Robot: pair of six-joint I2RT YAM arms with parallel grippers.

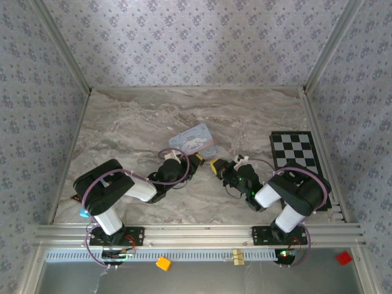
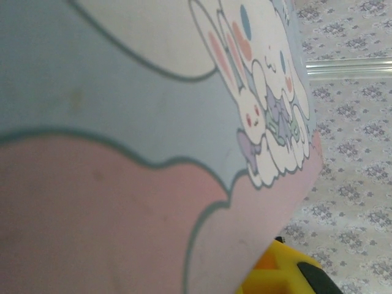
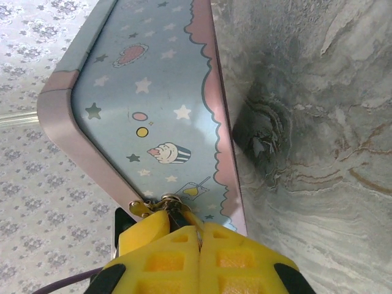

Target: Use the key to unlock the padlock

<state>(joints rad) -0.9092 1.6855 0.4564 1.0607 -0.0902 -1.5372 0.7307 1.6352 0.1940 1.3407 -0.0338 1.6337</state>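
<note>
At the bottom centre of the right wrist view, the right pincer point(image 3: 195, 233) is clenched. Its yellow fingers meet on a small brass-coloured piece point(image 3: 166, 202) that I take for the key, which pokes out at their tips. Just left of it, at the lower left of that frame, a small black block point(image 3: 120, 228) sits tight against the fingers and under the corner of the case point(image 3: 153, 110). That is most likely the padlock, though its loop and keyhole are too hidden to make out.

The grip on the key looks thin, right at the fingertips. If the key meets the lock off-line, it could twist in the fingers or slip out. With the keyhole out of sight, a push may land on the case rim instead.

The case sits flat on the table point(image 3: 318, 135). Any sideways force from the key could swing it, taking the lock with it.

In the top view, the left pincer point(image 1: 184, 163) is at the lower edge of the case, left of centre. I cannot tell whether it is gripping the case. If it is not, nothing braces the lock against a turn of the key, and the lock body would turn along with it.
</note>
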